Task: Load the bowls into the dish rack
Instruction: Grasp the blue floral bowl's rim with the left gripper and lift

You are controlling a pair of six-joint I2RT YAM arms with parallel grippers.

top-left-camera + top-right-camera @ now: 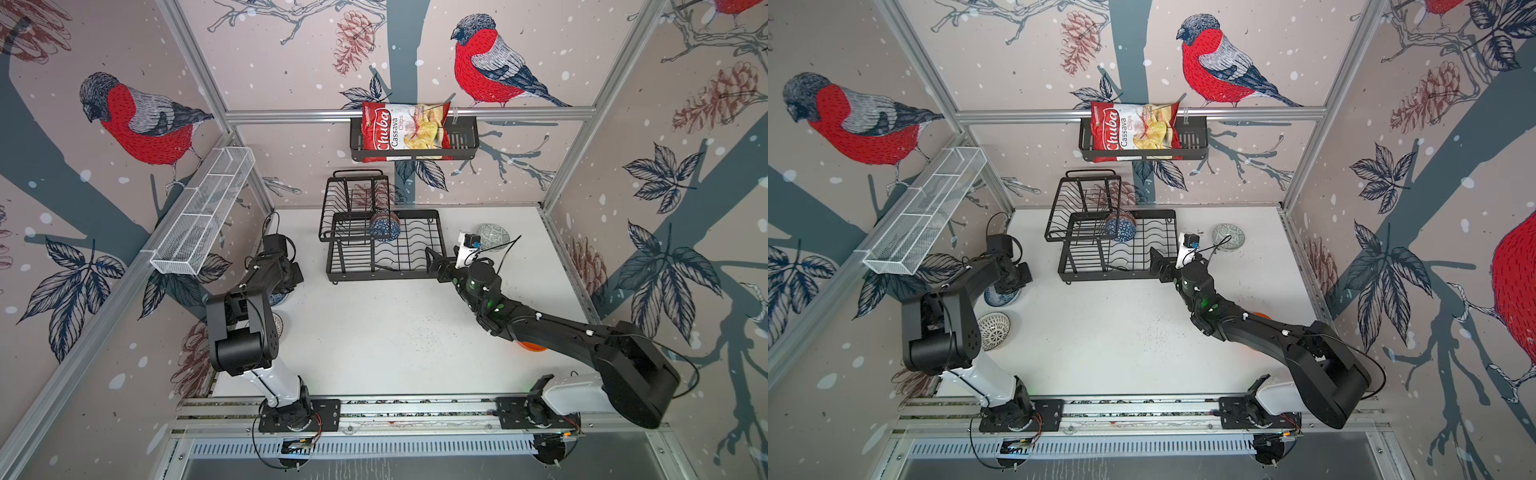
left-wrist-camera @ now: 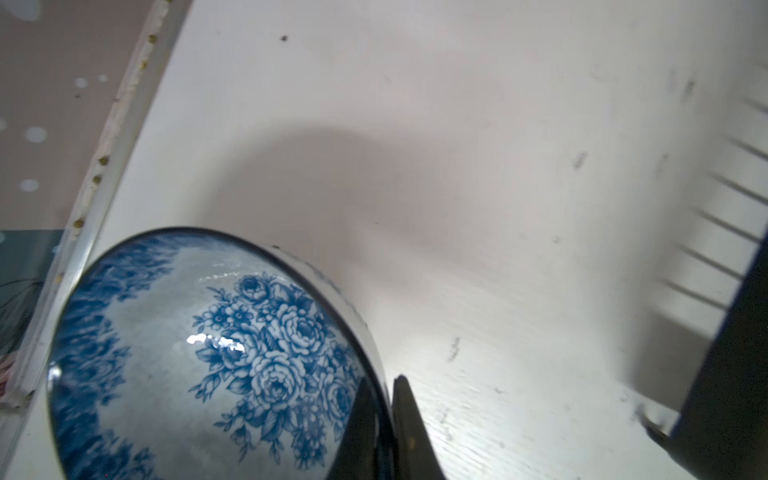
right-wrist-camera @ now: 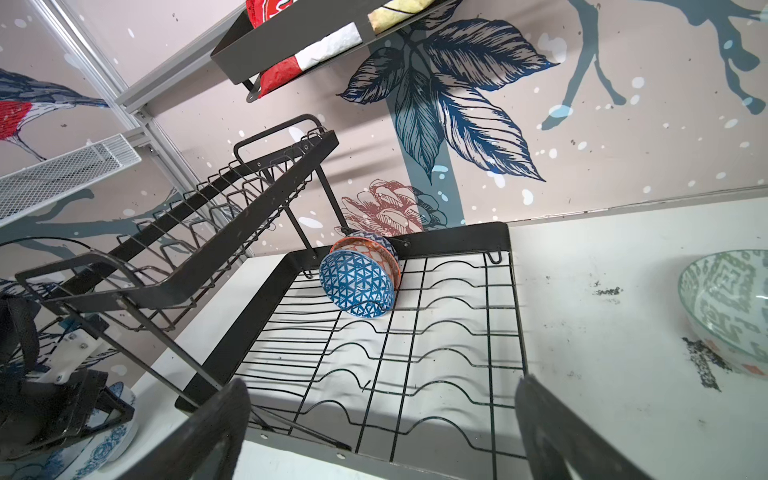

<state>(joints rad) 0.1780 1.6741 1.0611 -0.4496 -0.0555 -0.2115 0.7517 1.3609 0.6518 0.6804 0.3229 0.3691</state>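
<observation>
My left gripper (image 2: 384, 415) is shut on the rim of the blue-white floral bowl (image 2: 187, 353), one finger inside and one outside, near the left wall (image 1: 1000, 296). A white bowl with a dark radial pattern (image 1: 993, 329) sits beside that arm. In the black dish rack (image 1: 374, 275) a blue geometric bowl (image 3: 357, 286) stands on edge against a salmon bowl (image 3: 365, 245). My right gripper (image 3: 382, 382) hangs open and empty over the rack's front right corner (image 1: 432, 261). The grey-green bowl (image 1: 493, 236) sits on the table right of the rack. An orange bowl (image 1: 534, 345) peeks from under the right arm.
A black slatted basket (image 1: 461, 141) with a chips bag hangs on the back wall above the rack. A long white mesh tray (image 1: 203, 212) is fixed to the left wall above the left arm. The rack's raised tier (image 1: 357, 195) stands at its back left.
</observation>
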